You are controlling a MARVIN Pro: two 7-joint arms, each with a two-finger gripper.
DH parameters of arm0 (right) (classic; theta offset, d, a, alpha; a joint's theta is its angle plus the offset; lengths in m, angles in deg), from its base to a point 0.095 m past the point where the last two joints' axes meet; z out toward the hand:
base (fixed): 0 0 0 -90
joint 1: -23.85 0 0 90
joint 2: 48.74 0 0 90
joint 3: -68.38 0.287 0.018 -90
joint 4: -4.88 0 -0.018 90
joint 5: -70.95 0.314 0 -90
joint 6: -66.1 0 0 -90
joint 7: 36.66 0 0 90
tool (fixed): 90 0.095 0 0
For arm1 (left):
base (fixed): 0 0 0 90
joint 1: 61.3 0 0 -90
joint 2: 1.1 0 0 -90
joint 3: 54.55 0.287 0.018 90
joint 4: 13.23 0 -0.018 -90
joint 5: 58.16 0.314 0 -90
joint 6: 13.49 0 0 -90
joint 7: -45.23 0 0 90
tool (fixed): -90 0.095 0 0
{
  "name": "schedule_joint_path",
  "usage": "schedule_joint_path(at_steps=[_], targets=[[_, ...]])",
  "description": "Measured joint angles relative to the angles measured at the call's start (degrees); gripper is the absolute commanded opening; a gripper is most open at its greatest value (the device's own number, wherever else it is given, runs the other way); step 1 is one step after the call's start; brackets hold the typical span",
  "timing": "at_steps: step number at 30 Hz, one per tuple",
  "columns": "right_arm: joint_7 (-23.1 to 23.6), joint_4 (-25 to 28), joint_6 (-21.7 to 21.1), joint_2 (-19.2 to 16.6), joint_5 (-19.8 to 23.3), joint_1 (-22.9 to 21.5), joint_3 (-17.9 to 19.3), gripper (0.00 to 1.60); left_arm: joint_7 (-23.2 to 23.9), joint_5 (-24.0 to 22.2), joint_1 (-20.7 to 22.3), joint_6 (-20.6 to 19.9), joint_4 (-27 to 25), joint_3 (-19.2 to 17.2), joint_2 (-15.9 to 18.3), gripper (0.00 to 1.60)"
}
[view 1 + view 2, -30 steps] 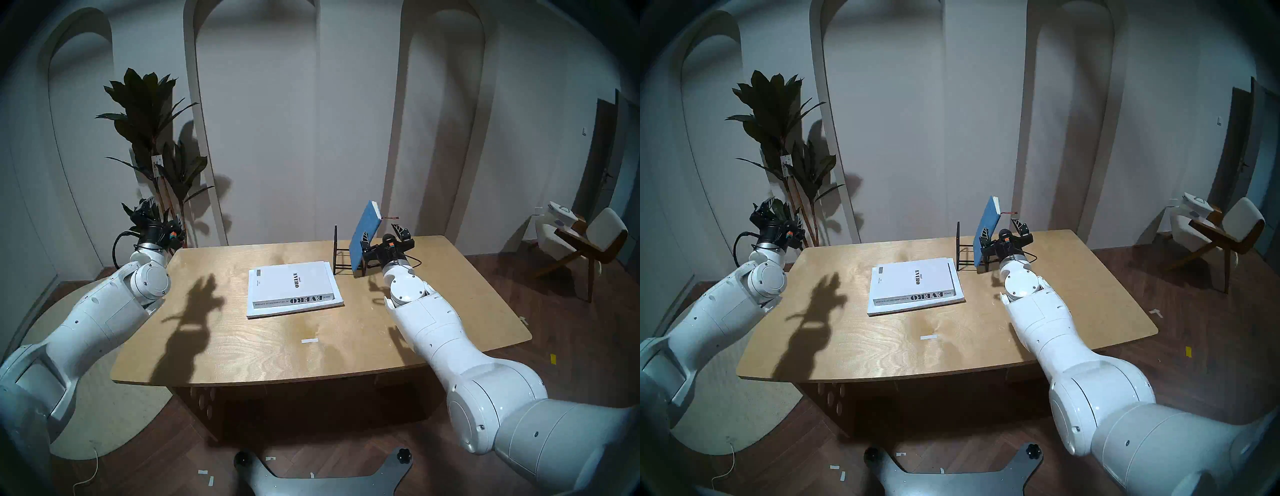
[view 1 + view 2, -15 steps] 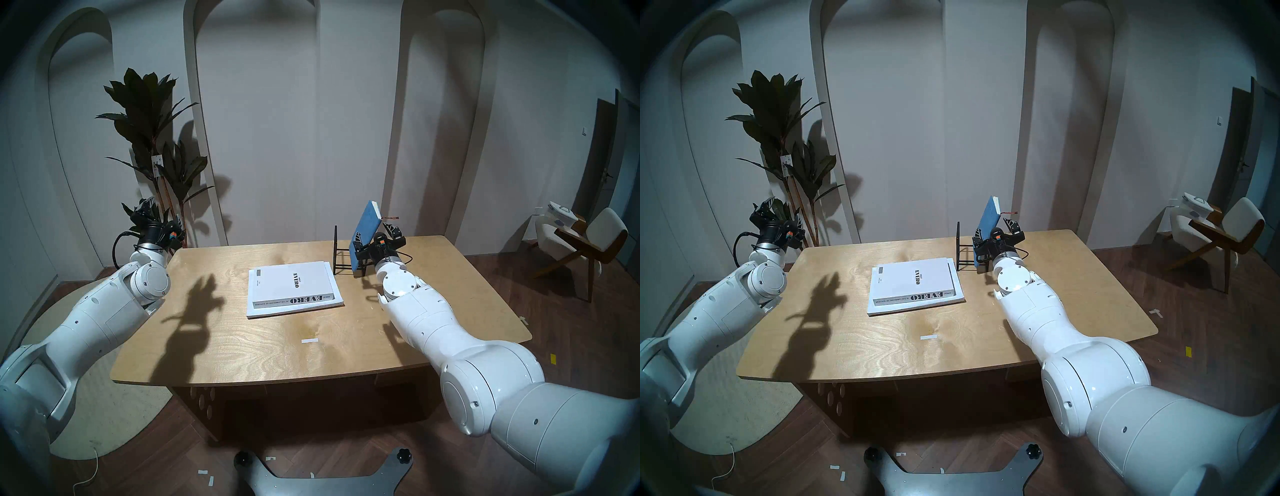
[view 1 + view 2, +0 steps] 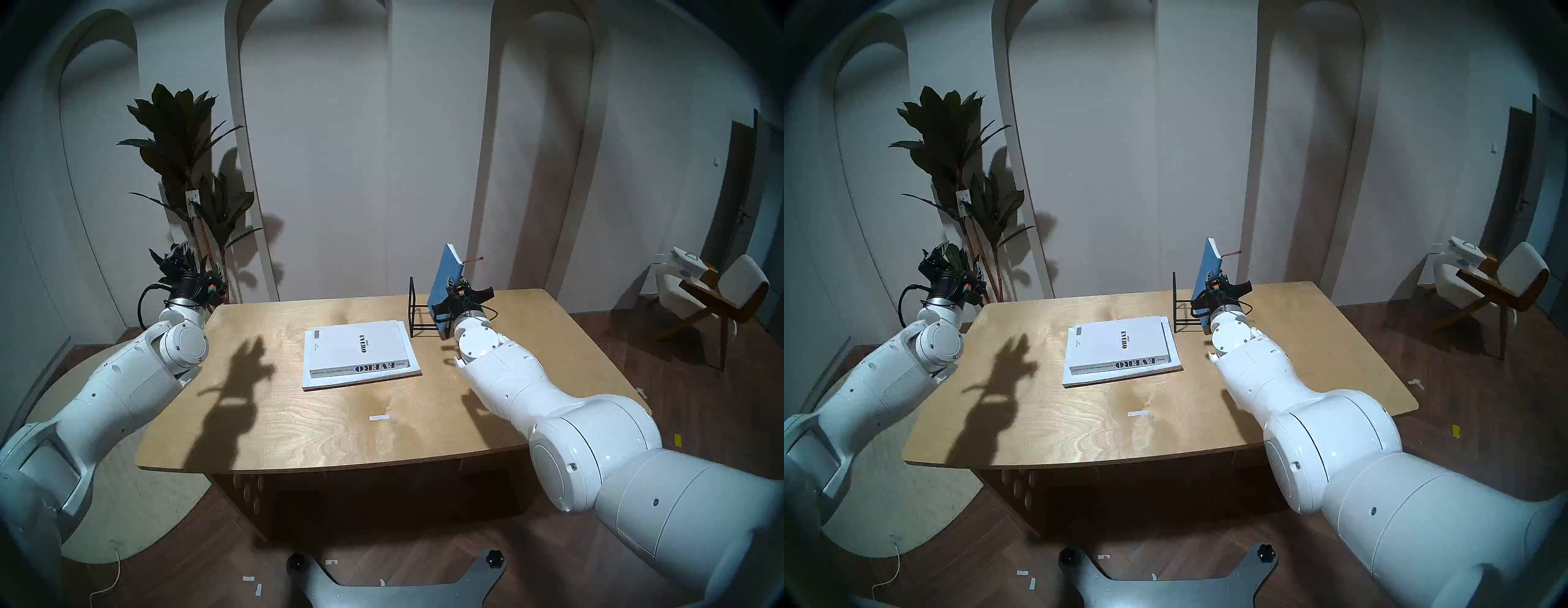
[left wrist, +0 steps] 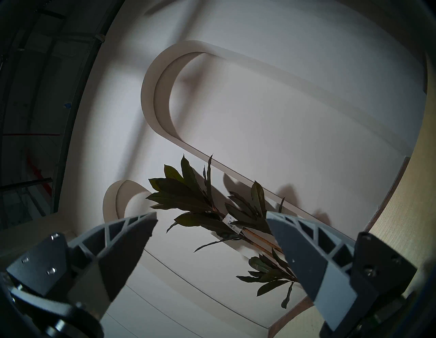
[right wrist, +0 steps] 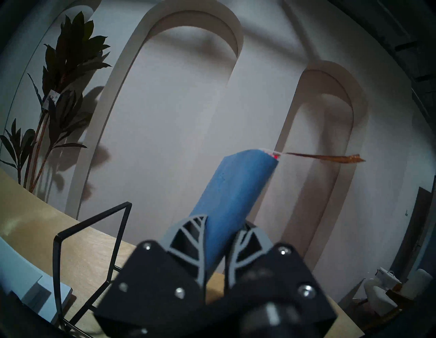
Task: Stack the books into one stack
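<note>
The thick white "EVERO" book (image 3: 358,346) lies flat on the larger thin white booklet (image 3: 360,383) at the table's middle. The blue notebook (image 3: 443,276) with its ribbon stands on edge, tilted, at the right end of the black wire stand (image 3: 418,314). My right gripper (image 3: 453,288) is shut on the notebook's lower part. In the right wrist view its fingers (image 5: 188,233) press both faces of the notebook (image 5: 236,188). My left gripper (image 3: 178,254) is open and empty beyond the table's far left corner, its fingers (image 4: 132,236) pointing at the plant.
The wooden table (image 3: 297,424) carries a small white tape strip (image 3: 379,417) near the front. A tall plant (image 3: 186,170) stands behind the left gripper. A chair (image 3: 721,297) stands on the floor far right. The wire stand (image 5: 94,231) sits just left of the held notebook.
My right gripper moved left and closed on the blue notebook. The notebook now stands more upright. The left arm and the white books have not moved.
</note>
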Motion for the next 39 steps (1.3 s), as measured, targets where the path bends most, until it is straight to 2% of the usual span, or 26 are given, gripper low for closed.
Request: schedule_joint_path(at_steps=[10, 28, 32, 39], targets=[[-7.5, 0.6, 2.8, 0.8, -0.8, -0.4, 0.4, 0.00, 0.0, 0.0, 0.0, 0.0, 0.0, 0.0, 0.0, 1.60], [-14.7, 5.4, 9.8, 0.8, -4.4, -1.6, -2.1, 0.00, 0.0, 0.1, 0.0, 0.1, 0.0, 0.0, 0.0, 1.60], [-16.1, 8.0, 11.8, 0.7, -5.8, -1.7, -3.2, 0.00, 0.0, 0.1, 0.0, 0.1, 0.0, 0.0, 0.0, 1.60], [-19.4, 12.6, 15.3, -0.4, -11.1, -1.5, -6.8, 0.00, 0.0, 0.1, -0.1, 0.1, 0.0, 0.0, 0.0, 1.60]])
